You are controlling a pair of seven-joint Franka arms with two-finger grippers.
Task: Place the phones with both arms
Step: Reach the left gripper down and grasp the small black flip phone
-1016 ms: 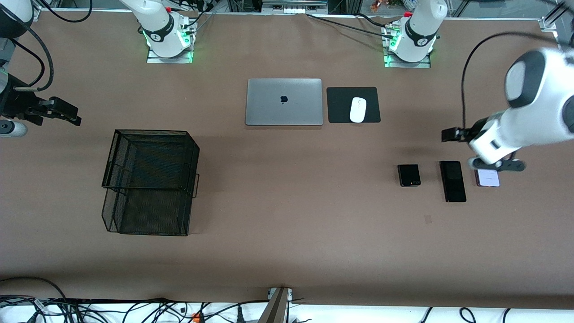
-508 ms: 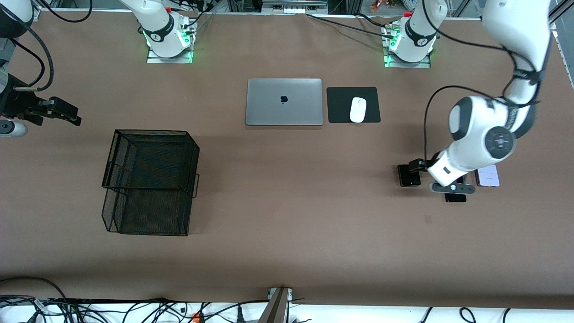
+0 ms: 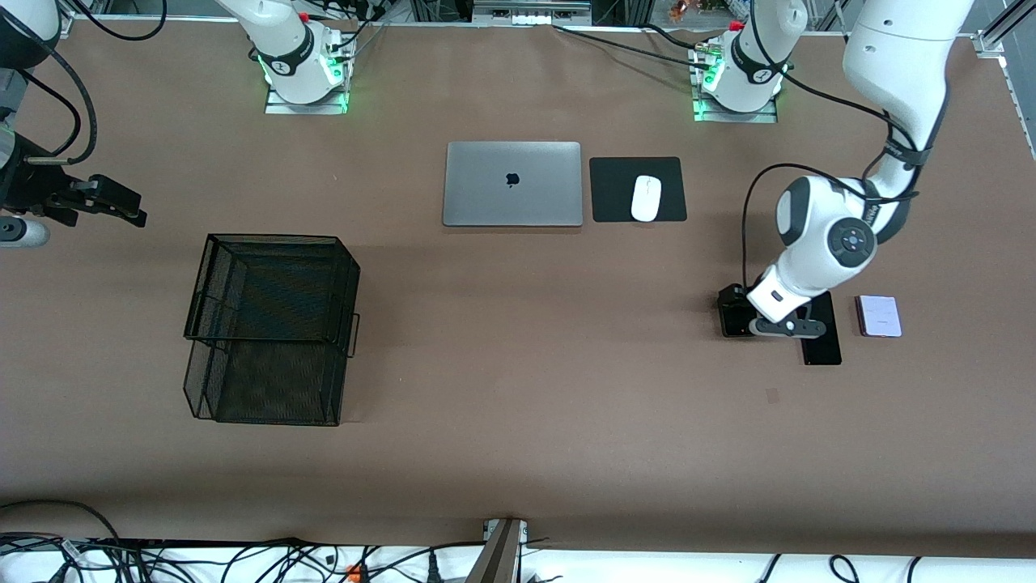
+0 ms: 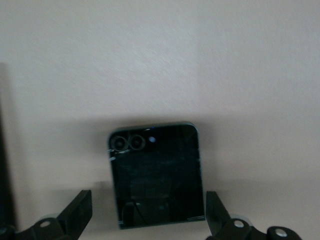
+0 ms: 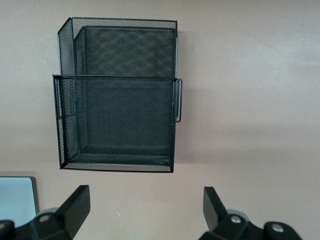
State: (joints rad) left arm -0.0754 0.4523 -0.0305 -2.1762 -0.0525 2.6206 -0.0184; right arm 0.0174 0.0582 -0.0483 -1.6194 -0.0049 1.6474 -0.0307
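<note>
Left claw (image 3: pixel 749 317): fingers spread wide and holding nothing, hanging low over the small squarish black phone (image 3: pixel 736 317), which I see in the left wrist view lying flat between the two fingers (image 4: pixel 75 215). Whether the tips already touch the surface (image 3: pixel 518 453) I cannot say from here.

Items, nearest the front camera first:

1. Wire mesh basket (image 3: pixel 271 328), black, two-tiered, toward the right arm's end of the surface. No phone in it.
2. Long slim black phone (image 3: pixel 821 344), flat, just beside the squarish black one, partly hidden by the left arm.
3. Small squarish black phone, twin camera lenses facing up. I judge it stiff, light, glassy and slippery, sitting very low on the surface. Best hold: across its two long edges, fingers pressed right down, since there is little height to catch.
4. White-lilac phone (image 3: pixel 879 316), flat, beside the slim one toward the left arm's end; same handling, I expect.
5. Right claw (image 3: pixel 109 202): wide open, empty, waiting over the bare surface at the right arm's end; its wrist camera looks down on the basket.
6. Silver laptop (image 3: pixel 512 184), closed; beside it a white mouse (image 3: pixel 646 197) on a black pad (image 3: pixel 638 189).
</note>
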